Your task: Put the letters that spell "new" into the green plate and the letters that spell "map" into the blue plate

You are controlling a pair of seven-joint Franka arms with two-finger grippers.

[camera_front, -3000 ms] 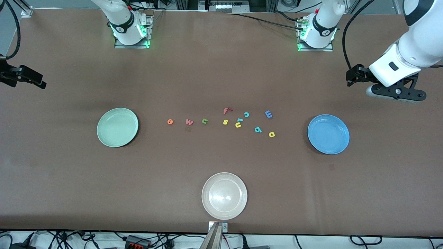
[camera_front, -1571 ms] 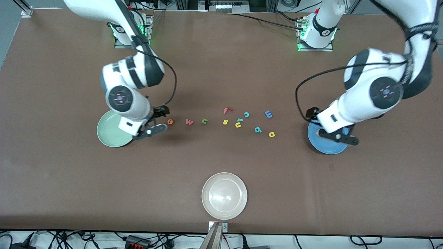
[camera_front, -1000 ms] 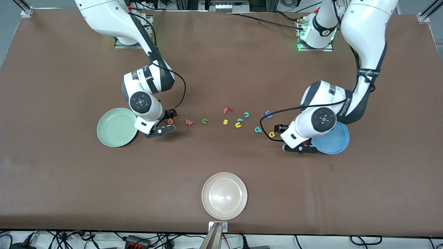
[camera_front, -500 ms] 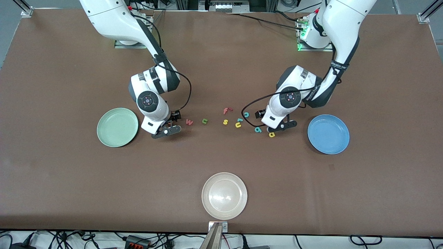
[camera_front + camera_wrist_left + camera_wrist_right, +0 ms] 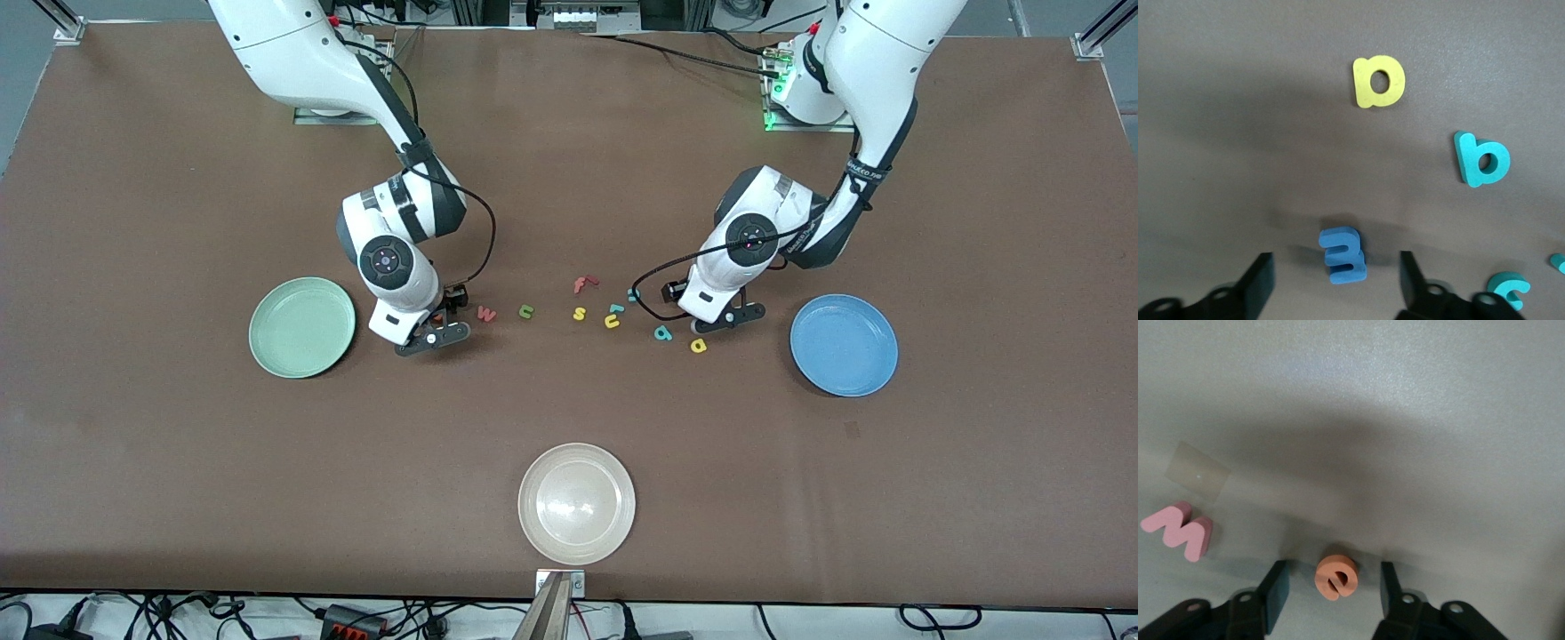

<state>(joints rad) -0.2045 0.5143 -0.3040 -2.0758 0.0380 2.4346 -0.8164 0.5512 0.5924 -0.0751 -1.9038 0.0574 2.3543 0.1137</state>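
In the right wrist view the orange "e" (image 5: 1336, 577) lies flat on the table between the fingers of my right gripper (image 5: 1333, 583), which is open with a gap on each side. The pinkish-red "w" (image 5: 1179, 530) lies beside it, and the green "n" (image 5: 526, 310) is farther along the row. My left gripper (image 5: 1336, 267) is open around the blue "m" (image 5: 1343, 255) without touching it. The yellow "p" (image 5: 1379, 81) and teal "a" (image 5: 1481, 159) lie close by. The green plate (image 5: 302, 327) and blue plate (image 5: 844, 345) hold nothing.
A cream-white plate (image 5: 577, 503) sits near the table's front edge. A red "f" (image 5: 582, 284), yellow "s" (image 5: 579, 313), yellow "u" (image 5: 613, 320) and two small teal hook-shaped letters (image 5: 633, 293) lie in the middle of the row.
The left arm has swung from beside the blue plate in over the blue "m". The right gripper has come a long way across and down and settled over the orange "e".
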